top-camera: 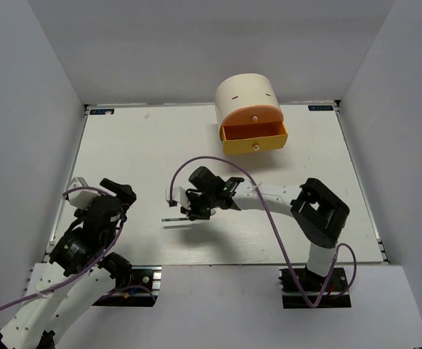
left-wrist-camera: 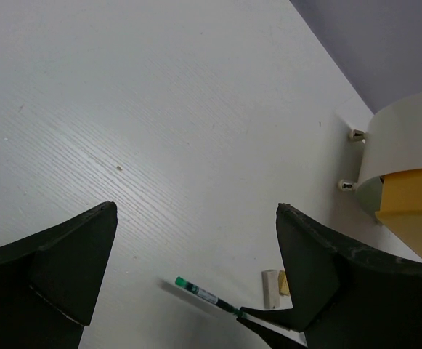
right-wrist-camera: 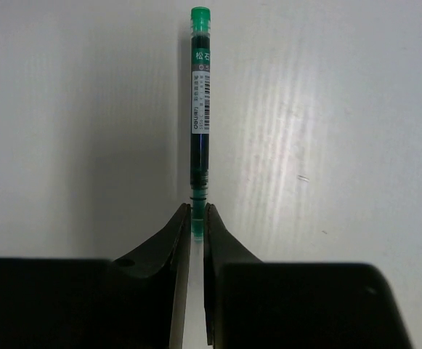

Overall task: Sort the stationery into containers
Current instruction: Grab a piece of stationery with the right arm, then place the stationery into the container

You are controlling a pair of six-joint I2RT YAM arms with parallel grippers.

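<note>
Right up against the lens, clamps the slim green-white pen (right-wrist-camera: 200, 109) by its near end with the right gripper (right-wrist-camera: 197, 212), both fingers pressed hard against the barrel. Leaves most of the pen jutting straight ahead of the fingertips, green cap farthest out, over the white table (right-wrist-camera: 327, 109). Keeps the pen just above that table. Holds the left gripper (left-wrist-camera: 196, 211) spread wide, nothing between its fingers, well off to the left of the pen. Shows a white eraser (left-wrist-camera: 270, 289) and a tan eraser (left-wrist-camera: 283, 282) touching each other just beside the right fingers. Has the cream organizer (top-camera: 243, 91) well beyond both pairs of fingers, yellow drawer (top-camera: 256, 147) pulled out, orange drawer (top-camera: 250, 116) above it pushed in.
</note>
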